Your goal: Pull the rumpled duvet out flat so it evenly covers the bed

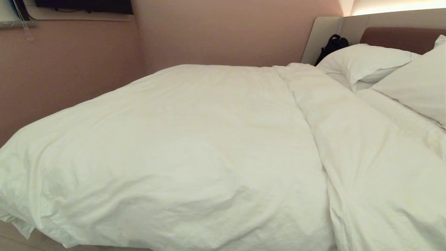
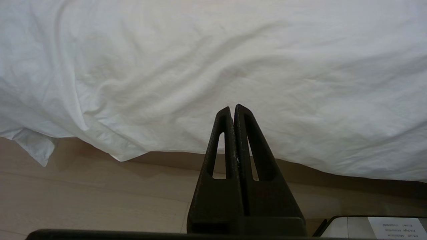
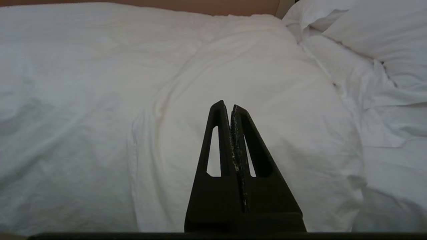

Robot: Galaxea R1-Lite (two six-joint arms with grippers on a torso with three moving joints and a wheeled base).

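Duvet: a thick white cover, finely wrinkled, spread over most of the bed. One band of it is folded back on itself, forming a raised ridge that runs from the near edge toward the far wall; in the right wrist view the same fold lies directly ahead of the right tool, beyond its tips and not touching them. The near edge of the duvet hangs over the bedside; in the left wrist view this hem droops just ahead of the left tool, with a loose corner well off to one side of it.

Left tool: black fingers pressed together, holding nothing, aimed at the overhanging duvet above the pale wood floor. A white card with small print lies beside its base, too small to read.

Right tool: fingers likewise pressed together and empty, pointing across the top of the duvet. Neither tool appears in the head view.

Pillows: two plump white ones at the head end, off to the far side of the right tool, past the folded ridge. Rumpled white bedding lies between ridge and pillows. A black object rests against the headboard; its nature cannot be told. Pink walls enclose the far side.
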